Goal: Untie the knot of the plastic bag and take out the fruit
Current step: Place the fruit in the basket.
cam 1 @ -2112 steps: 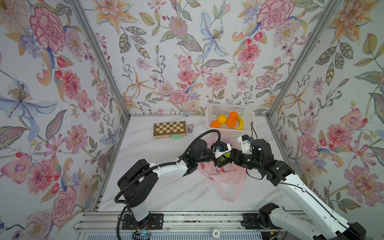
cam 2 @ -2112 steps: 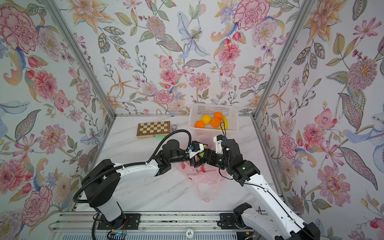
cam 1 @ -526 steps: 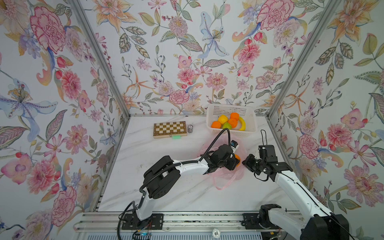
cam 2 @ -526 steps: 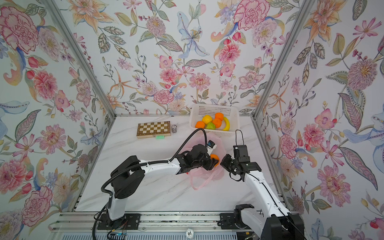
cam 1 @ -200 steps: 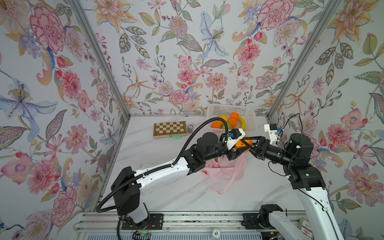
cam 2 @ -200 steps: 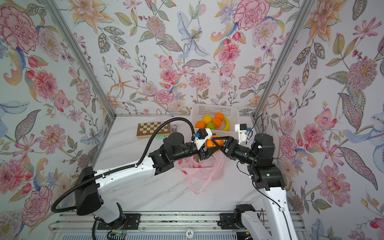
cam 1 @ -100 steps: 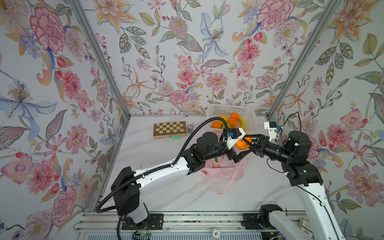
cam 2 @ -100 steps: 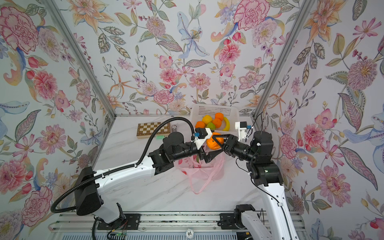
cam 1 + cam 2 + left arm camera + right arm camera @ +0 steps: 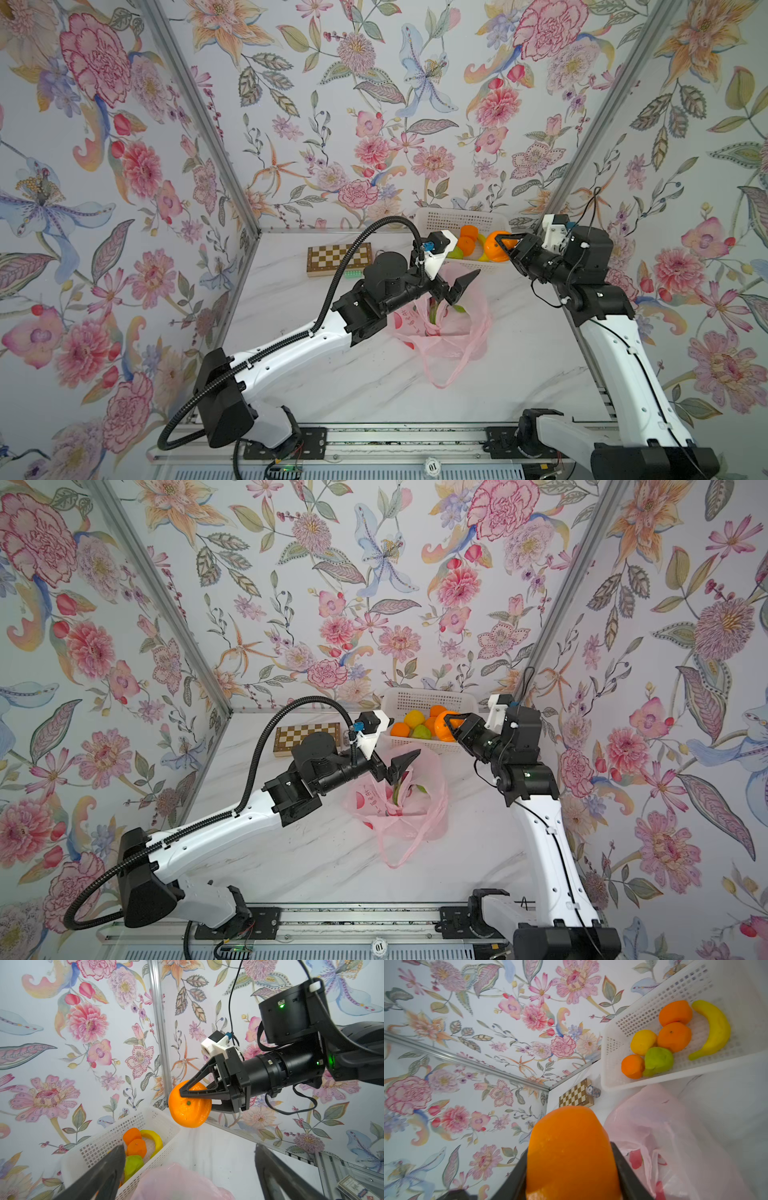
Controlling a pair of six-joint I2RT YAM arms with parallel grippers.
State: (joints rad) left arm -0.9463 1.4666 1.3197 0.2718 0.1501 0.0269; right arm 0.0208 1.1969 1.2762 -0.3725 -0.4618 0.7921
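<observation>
We hold an orange (image 9: 189,1110) clamped in our right gripper (image 9: 194,1099), aloft beside the white basket (image 9: 453,217), while our left gripper (image 9: 454,287) gapes empty over the plastic bag (image 9: 457,336) on the desk (image 9: 332,374), and the smooth orange may slip and roll.

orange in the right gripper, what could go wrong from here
The right gripper seems to pinch the orange off-centre, so it might slip and drop beside the white basket. Released onto the fruit piled there, it could bounce out. The open left gripper hangs over the limp plastic bag and might snag it.
</observation>
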